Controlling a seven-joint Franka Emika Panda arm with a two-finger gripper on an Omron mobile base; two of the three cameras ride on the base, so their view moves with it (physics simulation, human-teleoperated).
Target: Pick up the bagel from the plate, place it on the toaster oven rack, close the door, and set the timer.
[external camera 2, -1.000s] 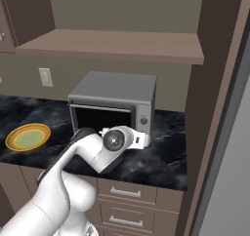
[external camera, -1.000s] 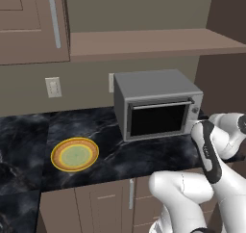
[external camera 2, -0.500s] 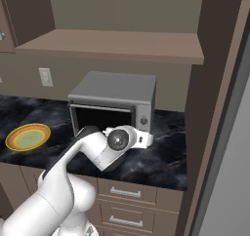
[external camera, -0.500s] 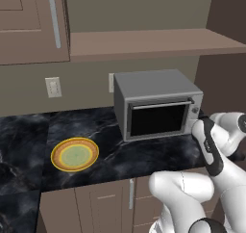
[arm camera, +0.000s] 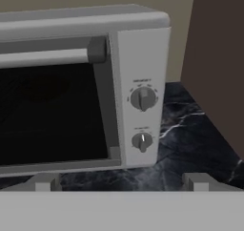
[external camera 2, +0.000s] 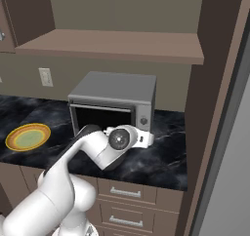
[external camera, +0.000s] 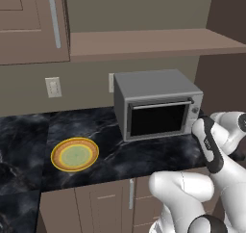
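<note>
Jaws spread wide, facing toaster oven [arm camera: 95, 87] control strip's 2 knobs [arm camera: 142, 99].

Grey toaster oven [external camera: 156, 104] on counter, door [external camera: 158, 119] shut, plate [external camera: 74, 154] well apart left

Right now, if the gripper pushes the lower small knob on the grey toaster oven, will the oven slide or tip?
Probably neither. The grey boxy toaster oven looks wide, low and flat on the black marble counter, so tipping seems unlikely. The lower knob is small and round; open fingers may slip off it.
</note>
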